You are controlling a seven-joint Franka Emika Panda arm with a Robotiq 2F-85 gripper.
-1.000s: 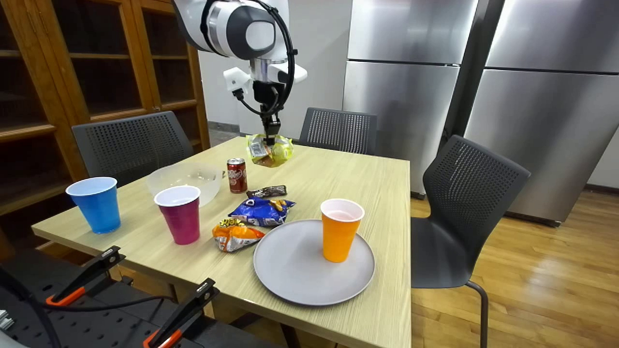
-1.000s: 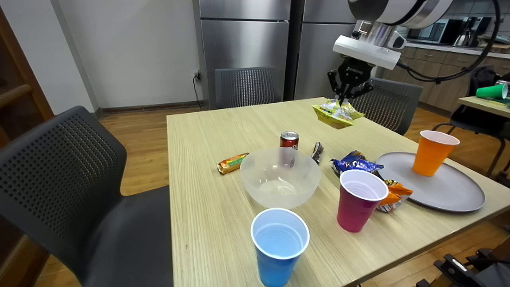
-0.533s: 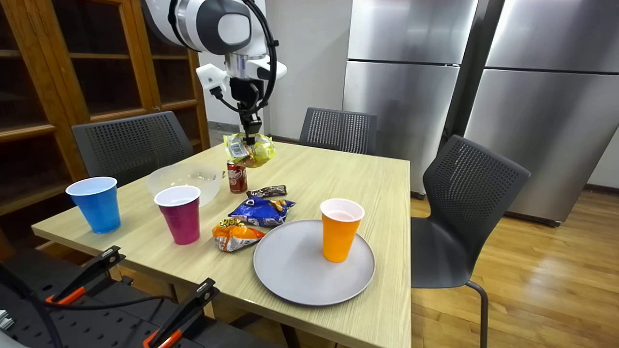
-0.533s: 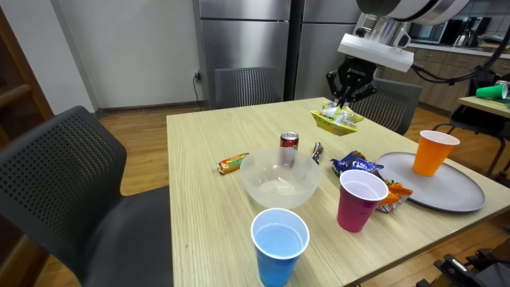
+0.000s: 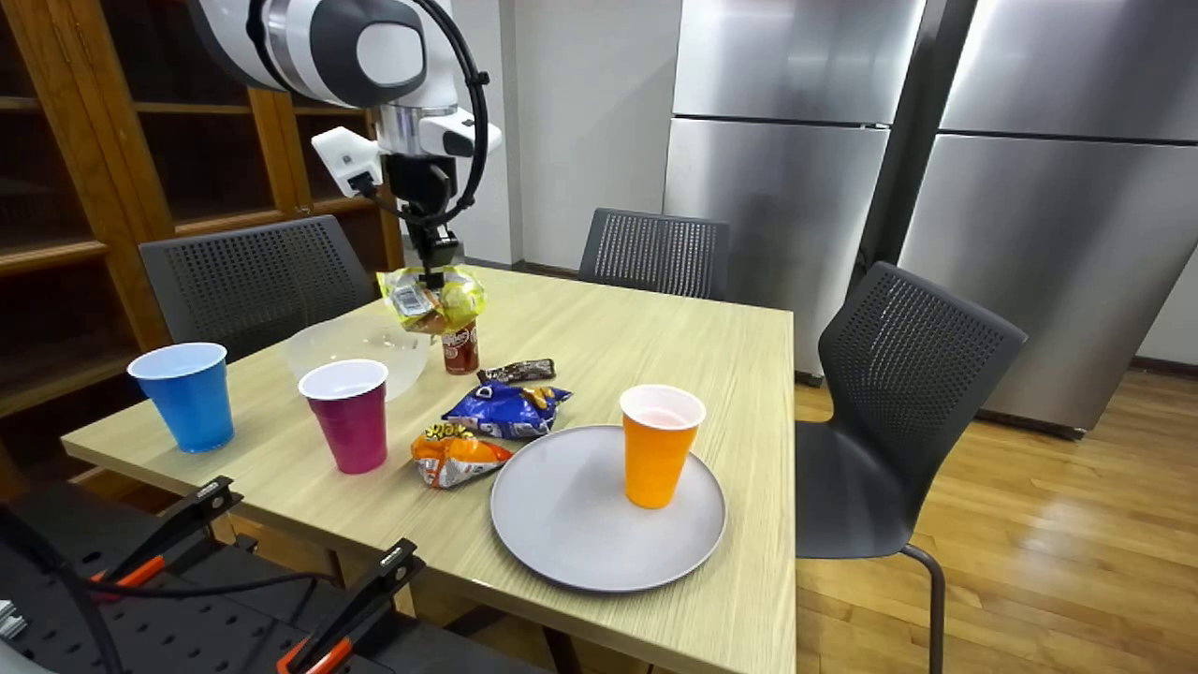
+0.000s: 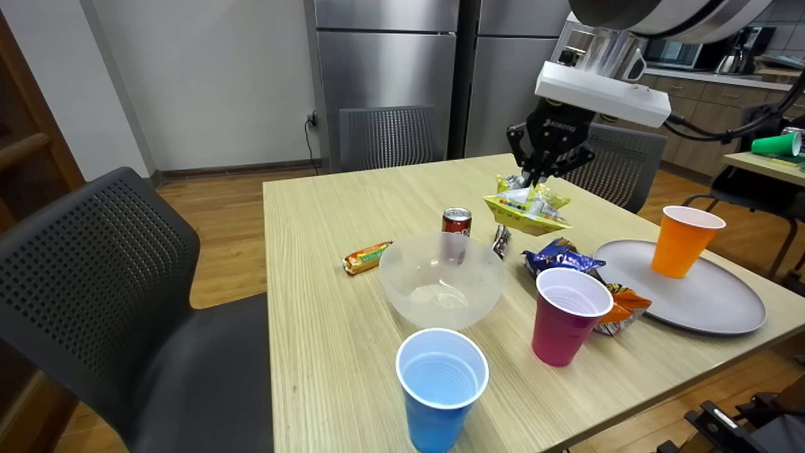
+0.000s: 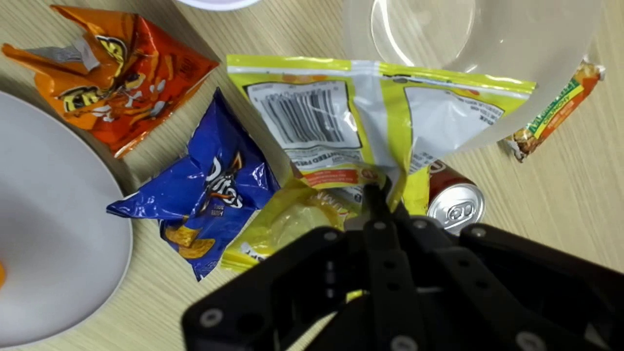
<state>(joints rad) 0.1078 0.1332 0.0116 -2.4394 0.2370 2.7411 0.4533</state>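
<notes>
We find the hand (image 6: pixel 533 178) clenched on a yellow bag (image 7: pixel 312 117), suspended above the tabletop (image 6: pixel 333 207). We note a soda can (image 6: pixel 456 221) and a frosted bowl (image 6: pixel 405 292) nearby.

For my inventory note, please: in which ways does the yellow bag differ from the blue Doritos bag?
Colour: the yellow bag is yellow with white panels; the blue Doritos bag is mostly deep blue.
Pose: the yellow bag hangs from the shut gripper, above the table; the blue Doritos bag lies on it.
Side shown: in the wrist view, the yellow bag shows a barcode, the blue Doritos bag its logo.
Both are creased, glossy bags.
</notes>
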